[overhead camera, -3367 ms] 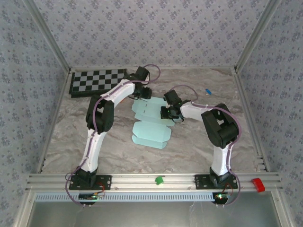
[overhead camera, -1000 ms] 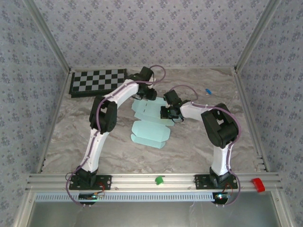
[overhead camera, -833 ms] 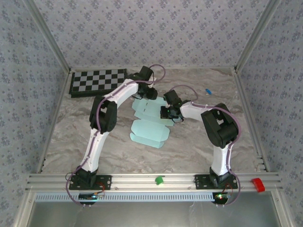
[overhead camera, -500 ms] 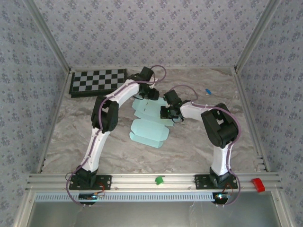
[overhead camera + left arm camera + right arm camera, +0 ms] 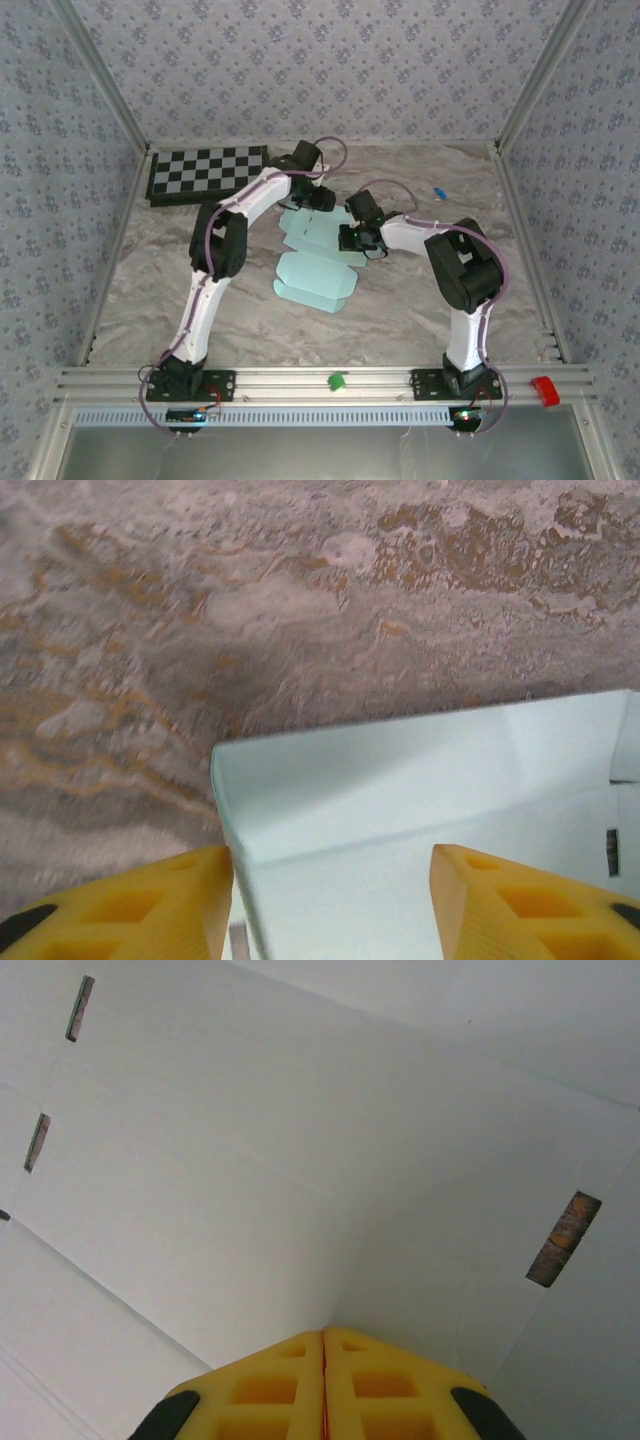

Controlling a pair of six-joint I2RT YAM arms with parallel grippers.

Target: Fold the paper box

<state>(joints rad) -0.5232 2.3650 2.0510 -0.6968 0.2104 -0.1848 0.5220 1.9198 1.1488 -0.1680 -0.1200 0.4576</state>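
Observation:
The paper box [image 5: 315,275] is a pale blue die-cut sheet lying mostly flat in the middle of the table. My left gripper [image 5: 320,198] hangs over its far edge. In the left wrist view, the left gripper [image 5: 328,860] is open, its yellow fingers [image 5: 190,900] set either side of a raised flap of the paper box [image 5: 400,780] whose left edge lies close to the left finger. My right gripper [image 5: 350,238] is at the sheet's right side. In the right wrist view the right gripper [image 5: 323,1332] is shut, its tips resting on the paper box [image 5: 300,1160] near a slot.
A black-and-white checkerboard [image 5: 205,172] lies at the far left corner. A small blue object [image 5: 438,192] sits at the far right. A green piece [image 5: 337,381] and a red piece [image 5: 543,390] sit on the front rail. Patterned walls enclose the table.
The left gripper's jaws have opened wider over the far flap. Before that the left arm swung a little to the right. The right arm has stayed put.

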